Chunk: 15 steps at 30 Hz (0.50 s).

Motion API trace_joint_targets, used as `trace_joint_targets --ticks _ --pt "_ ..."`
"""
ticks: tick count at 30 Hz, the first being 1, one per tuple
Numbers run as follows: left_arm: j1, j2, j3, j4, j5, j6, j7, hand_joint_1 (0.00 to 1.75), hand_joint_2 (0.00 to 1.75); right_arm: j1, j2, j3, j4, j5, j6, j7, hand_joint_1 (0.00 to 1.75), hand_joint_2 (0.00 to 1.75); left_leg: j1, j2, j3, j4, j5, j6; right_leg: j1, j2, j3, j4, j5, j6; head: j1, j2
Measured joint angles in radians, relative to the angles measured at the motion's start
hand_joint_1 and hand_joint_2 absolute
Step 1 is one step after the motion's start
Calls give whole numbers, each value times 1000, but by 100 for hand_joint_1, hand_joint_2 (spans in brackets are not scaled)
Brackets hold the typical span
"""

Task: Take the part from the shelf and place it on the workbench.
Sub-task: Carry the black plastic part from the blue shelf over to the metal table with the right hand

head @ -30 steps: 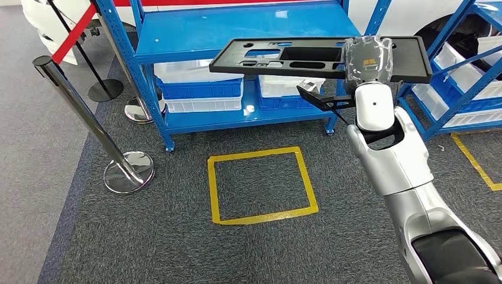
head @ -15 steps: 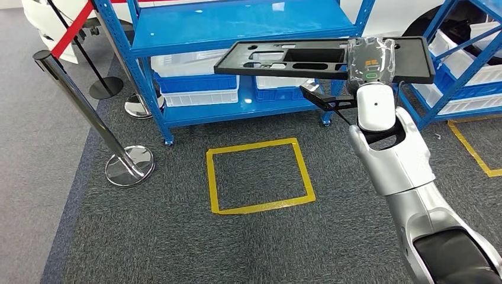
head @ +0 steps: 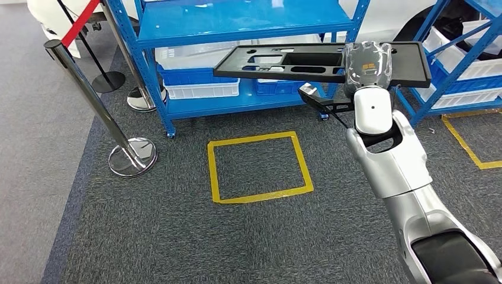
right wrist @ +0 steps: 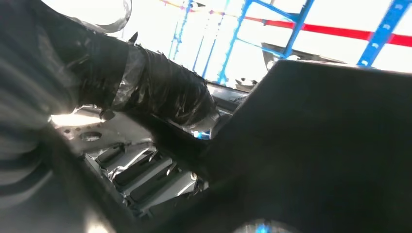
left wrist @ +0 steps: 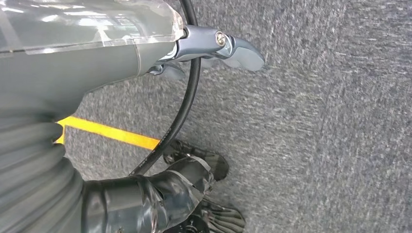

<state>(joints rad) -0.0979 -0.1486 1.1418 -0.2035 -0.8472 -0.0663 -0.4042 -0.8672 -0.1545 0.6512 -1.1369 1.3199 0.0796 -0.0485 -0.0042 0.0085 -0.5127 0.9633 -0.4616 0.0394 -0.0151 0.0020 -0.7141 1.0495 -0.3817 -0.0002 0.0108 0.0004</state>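
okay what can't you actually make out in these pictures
- Right hand fingers under the black tray: head view, hidden by the hand's cover.
- Tray's underside detail: right wrist view, dark against glare.
- Left hand's grip state: left wrist view, mostly hidden by its cover.
- Blue shelf top: cut off by the edge.

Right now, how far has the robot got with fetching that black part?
Done: the black part is off the blue shelf, carried in the air in front of it by the right hand. In hand: the part is held level above the grey carpet. The left hand hangs over the floor, holding nothing. Left: setting the part on the workbench, which isn't visible here.
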Motion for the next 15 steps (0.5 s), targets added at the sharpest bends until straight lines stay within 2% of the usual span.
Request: trace_joint_targets --ticks 2,3,4,5,6,7,9,10,11,13,14,15 --pt "-2 0 0 0 0 1 1 0 175 1 0 0 2 0 -2 0 175 175 1 3 -22 -3 24 10 -1 0 -32 113 -100 5 1 0" --pt "-2 0 0 0 0 1 1 0 175 2 0 0 3 0 -2 1 175 175 0 4 -36 0 32 11 -3 0 -47 181 -138 7 1 0" --pt "-1 0 1 0 0 2 2 0 175 5 -1 0 5 0 -2 1 175 175 -1 5 -51 5 39 10 -6 -1 -54 234 -155 10 1 0" --pt "-1 0 1 -1 0 3 2 0 175 7 -1 0 7 0 -2 1 175 175 -1 5 -66 12 46 8 -8 -1 -46 256 -151 13 1 0" --pt "-1 1 1 -1 0 4 2 0 175 9 -1 0 8 0 -3 1 175 175 0 5 -81 20 51 5 -11 -1 -20 243 -131 15 1 0" --pt "-1 0 1 -1 0 4 3 0 175 10 -1 0 9 0 -3 1 175 175 1 5 -96 31 54 2 -14 -2 23 195 -107 18 1 0" --pt "-2 1 2 -1 0 5 3 0 175 10 -1 0 9 0 -4 1 175 175 1 5 -124 52 60 -6 -14 -2 111 70 -101 19 0 0" --pt "-2 1 2 -1 0 6 4 0 175 11 0 0 9 0 -5 1 175 175 0 5 -132 59 64 -12 -11 -1 134 30 -108 16 0 0" --pt "-2 1 2 -1 0 6 4 0 175 12 0 0 9 0 -6 1 175 175 -1 4 -138 62 70 -18 -8 1 141 11 -117 13 0 0" --pt "1 1 3 -1 0 6 5 0 175 14 0 0 10 0 -6 2 175 175 -1 2 -145 62 84 -31 -4 1 132 6 -106 -1 0 0" --pt "2 1 4 -1 0 6 5 0 175 13 0 0 11 0 -7 2 175 175 1 1 -152 63 83 -36 -5 0 125 2 -98 -9 0 0" --pt "3 0 5 -1 0 6 6 0 175 13 2 0 11 -1 -7 1 175 175 2 1 -163 76 66 -41 -6 -1 116 -1 -88 -18 0 0"
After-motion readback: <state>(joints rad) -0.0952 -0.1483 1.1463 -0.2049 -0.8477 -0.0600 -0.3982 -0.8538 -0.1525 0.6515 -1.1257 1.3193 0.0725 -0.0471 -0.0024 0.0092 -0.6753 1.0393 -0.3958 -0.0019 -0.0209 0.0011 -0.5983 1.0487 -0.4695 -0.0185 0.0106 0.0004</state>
